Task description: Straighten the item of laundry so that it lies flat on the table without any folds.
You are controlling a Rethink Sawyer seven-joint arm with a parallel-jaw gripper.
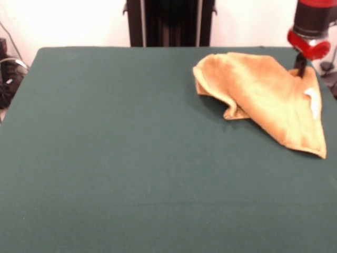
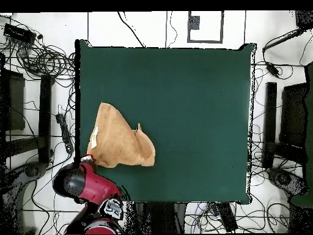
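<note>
The jaws of the gripper [image 1: 300,67] reach down onto the far corner of the towel [image 1: 266,95], at the desk's edge nearest the pedestal; whether they are apart or clamped on the cloth cannot be told. Above them sits the red and black arm [image 2: 85,182]. The orange-tan towel lies crumpled, one side folded over itself into a rounded flap, tapering to a point away from the gripper. Its small white tag [image 1: 313,100] shows just beside the gripper. The towel occupies one corner of the green desk [image 1: 131,158].
</note>
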